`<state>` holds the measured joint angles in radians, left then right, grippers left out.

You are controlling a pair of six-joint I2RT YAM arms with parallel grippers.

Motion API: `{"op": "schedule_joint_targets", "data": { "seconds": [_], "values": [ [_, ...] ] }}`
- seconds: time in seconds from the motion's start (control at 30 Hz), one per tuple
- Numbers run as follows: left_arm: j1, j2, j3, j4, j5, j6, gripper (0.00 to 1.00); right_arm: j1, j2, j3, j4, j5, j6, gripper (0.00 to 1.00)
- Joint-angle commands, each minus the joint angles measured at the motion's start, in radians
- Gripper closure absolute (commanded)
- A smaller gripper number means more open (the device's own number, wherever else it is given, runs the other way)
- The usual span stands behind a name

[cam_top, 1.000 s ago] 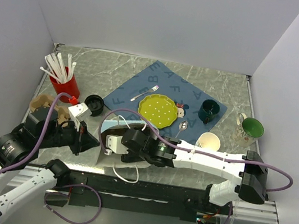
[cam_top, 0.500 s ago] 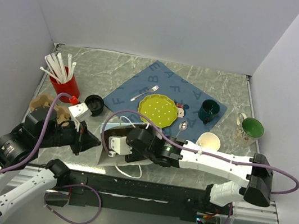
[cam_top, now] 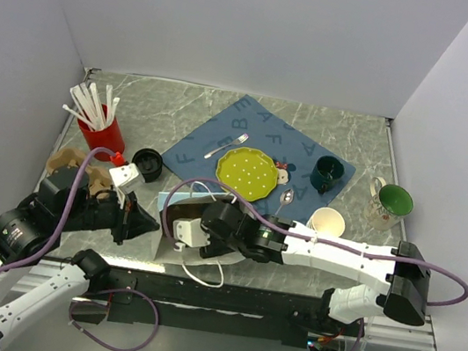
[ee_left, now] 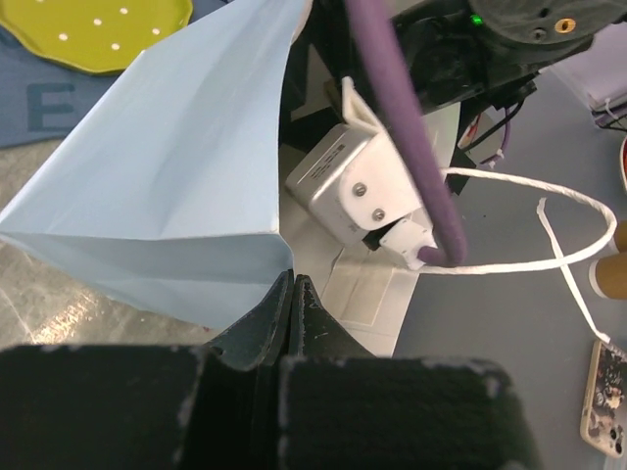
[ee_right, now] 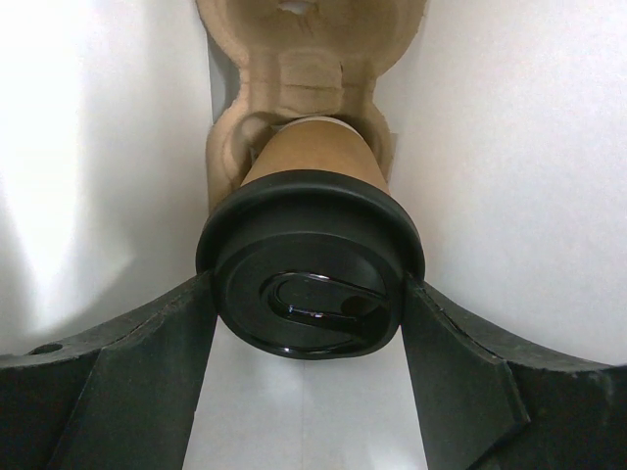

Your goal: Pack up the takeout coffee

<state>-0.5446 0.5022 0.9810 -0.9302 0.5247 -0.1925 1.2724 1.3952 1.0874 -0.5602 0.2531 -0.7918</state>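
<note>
The takeout coffee [ee_right: 309, 245] sat directly between the 2 fingers of the right gripper [ee_right: 309, 286]. Its long axis ran straight along the gripper's line of reach: black lid toward the wrist, tan base pointing away. The base was lodged in a well of the pulp cup carrier [ee_right: 294, 59] deep inside the paper bag [ee_left: 186, 166]. The right gripper was grasping the cup, with 1 finger pressed against each side of the lid rim. The next move therefore looked like a matter of letting go and backing out along that same axis.

The bag lay at the near edge of the surface [cam_top: 313, 126], left of centre, between the 2 arms. The right arm reached into it from the right. The left gripper [ee_left: 292, 289] was clenched tight at the bag's top rim and appeared to pinch the paper.

The cup was plain brown paper, tapering toward the base. Its domed black lid was glossy, seated evenly, and had a sip opening.
</note>
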Motion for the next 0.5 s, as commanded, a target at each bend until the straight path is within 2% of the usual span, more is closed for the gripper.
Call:
{"op": "schedule_joint_targets", "data": {
  "seconds": [0.0,0.17,0.47],
  "values": [
    [0.0,0.007,0.001,0.057,0.086,0.051,0.99,-0.007,0.019,-0.006,0.039,0.015,-0.017,0.79],
    [0.0,0.024,-0.002,0.057,0.104,0.061,0.99,-0.008,0.034,0.026,0.019,0.046,-0.001,0.79],
    [0.0,0.033,-0.004,0.062,0.092,0.056,0.99,-0.013,0.021,-0.014,0.052,-0.009,0.003,0.8]
  ]
}}
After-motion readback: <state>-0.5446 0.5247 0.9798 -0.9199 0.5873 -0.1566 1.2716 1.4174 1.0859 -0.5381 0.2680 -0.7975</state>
